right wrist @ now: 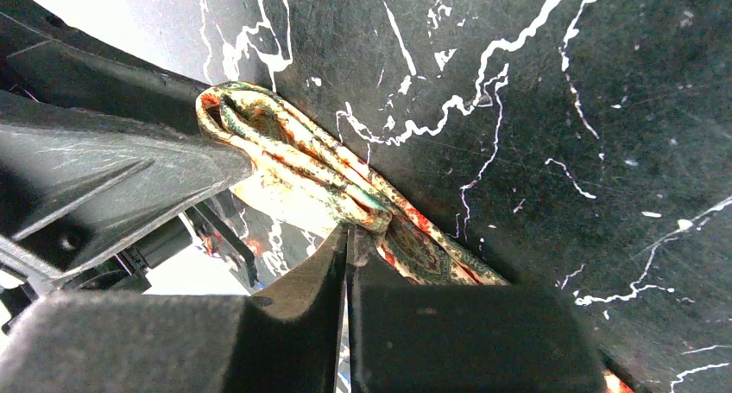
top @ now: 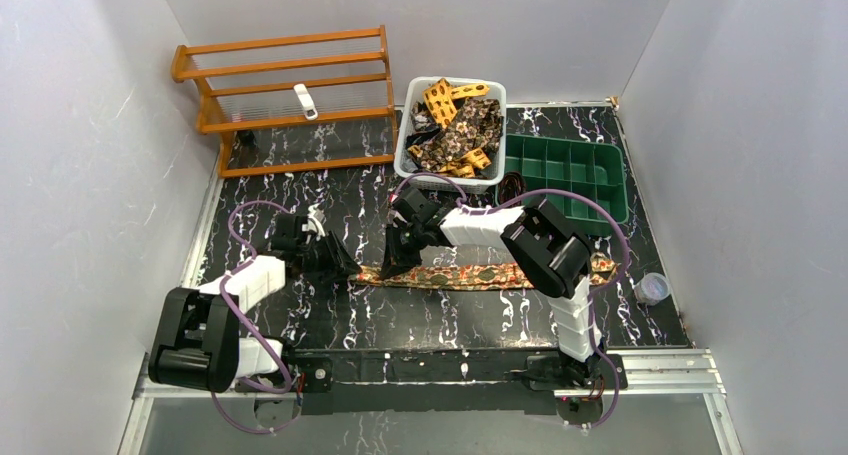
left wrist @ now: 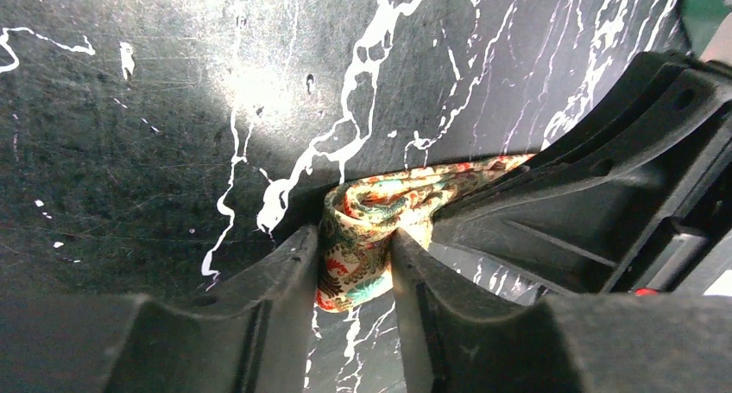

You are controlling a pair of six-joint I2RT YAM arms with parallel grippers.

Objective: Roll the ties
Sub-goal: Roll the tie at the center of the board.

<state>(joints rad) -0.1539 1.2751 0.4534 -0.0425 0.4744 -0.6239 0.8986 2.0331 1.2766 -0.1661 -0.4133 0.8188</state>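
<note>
With our left gripper (left wrist: 354,250) clamping the fold of the tie (left wrist: 388,199) and right gripper (right wrist: 348,237) pinching its strip, we must wind tightly.

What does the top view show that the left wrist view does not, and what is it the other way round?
Only the top view: the tie lying stretched out across the table, the wooden rack, the basket with more ties, the green tray and a small cup.

Only the left wrist view: the tie's end is folded into a loop, squeezed between the left gripper's fingers.

Both: the tie, the black marbled table, the left gripper.
</note>
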